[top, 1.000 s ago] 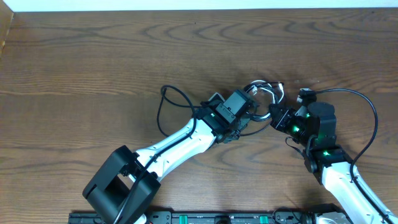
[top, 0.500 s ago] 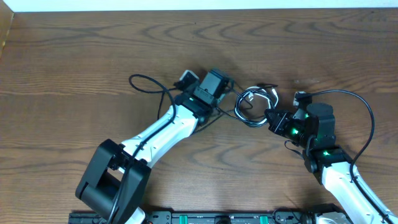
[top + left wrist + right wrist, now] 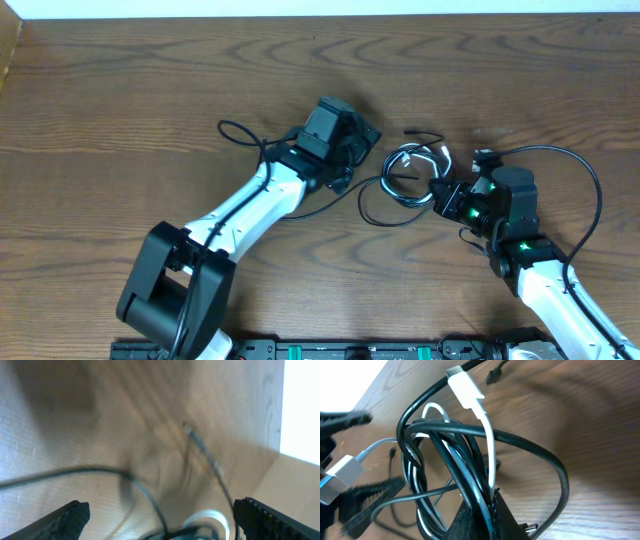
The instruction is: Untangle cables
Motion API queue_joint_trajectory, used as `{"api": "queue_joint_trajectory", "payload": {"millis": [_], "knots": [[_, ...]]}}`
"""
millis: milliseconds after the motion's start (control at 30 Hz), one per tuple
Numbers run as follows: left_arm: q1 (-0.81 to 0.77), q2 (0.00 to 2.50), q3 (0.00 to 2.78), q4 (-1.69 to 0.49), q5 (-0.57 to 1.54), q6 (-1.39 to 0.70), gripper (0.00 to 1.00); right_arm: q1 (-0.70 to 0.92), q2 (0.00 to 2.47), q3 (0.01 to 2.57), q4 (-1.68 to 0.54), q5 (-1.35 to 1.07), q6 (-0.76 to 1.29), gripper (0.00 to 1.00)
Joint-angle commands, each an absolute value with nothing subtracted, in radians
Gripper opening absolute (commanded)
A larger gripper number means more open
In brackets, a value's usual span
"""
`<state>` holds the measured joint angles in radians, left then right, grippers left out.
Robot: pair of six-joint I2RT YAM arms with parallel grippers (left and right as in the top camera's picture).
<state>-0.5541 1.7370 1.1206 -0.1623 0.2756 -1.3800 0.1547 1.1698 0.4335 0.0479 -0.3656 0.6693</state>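
The cables (image 3: pixel 408 172) hang in a small tangled coil over mid-table, black strands wound with a white one (image 3: pixel 436 157). One black loop (image 3: pixel 372 207) sags toward the front and a black plug end (image 3: pixel 424 133) points away. My right gripper (image 3: pixel 441 194) is shut on the coil's right side; its wrist view shows the fingers (image 3: pixel 485 516) pinching black and white strands, with the white plug (image 3: pixel 465 388) sticking up. My left gripper (image 3: pixel 356 152) stands open just left of the coil. In its blurred wrist view the fingers (image 3: pixel 70 517) are wide apart with loose cables (image 3: pixel 200 522) between them, not gripped.
Thicker black wires (image 3: pixel 596 185) belonging to the arms (image 3: pixel 243 133) loop beside the left arm and the right arm. The wooden table (image 3: pixel 150 90) runs to a white edge at the back. A dark rail (image 3: pixel 330 350) lines the front.
My left gripper has opened, let go of the cables and pulled away to the left. The coil slackened and a black loop now hangs from it. The right gripper kept its hold.
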Motion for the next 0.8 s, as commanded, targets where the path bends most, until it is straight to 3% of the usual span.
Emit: {"api": "queue_joint_trajectory", "payload": {"millis": [0,233,333,400,600,767], "knots": [[-0.457,1.710,1.130,-0.202,0.539,-1.413,0.99,0.159,1.165,0.437,0.052,-0.234,0.619,0.01],[-0.400,1.710,1.130,-0.204,0.821,-1.591,0.94,0.159,1.165,0.437,0.116,-0.167,0.601,0.01],[-0.415,1.710,1.130,-0.204,0.831,-1.629,0.93,0.159,1.165,0.437,0.139,-0.167,0.601,0.01],[-0.431,1.710,1.130,-0.204,0.834,-1.680,0.82,0.159,1.165,0.437,0.148,-0.157,0.601,0.01],[-0.474,1.710,1.130,-0.204,0.879,-1.840,0.81,0.159,1.165,0.437,0.165,-0.048,0.601,0.01],[-0.516,1.710,1.130,-0.204,0.793,-1.901,0.81,0.163,1.165,0.437,0.165,-0.052,0.613,0.01]]}}
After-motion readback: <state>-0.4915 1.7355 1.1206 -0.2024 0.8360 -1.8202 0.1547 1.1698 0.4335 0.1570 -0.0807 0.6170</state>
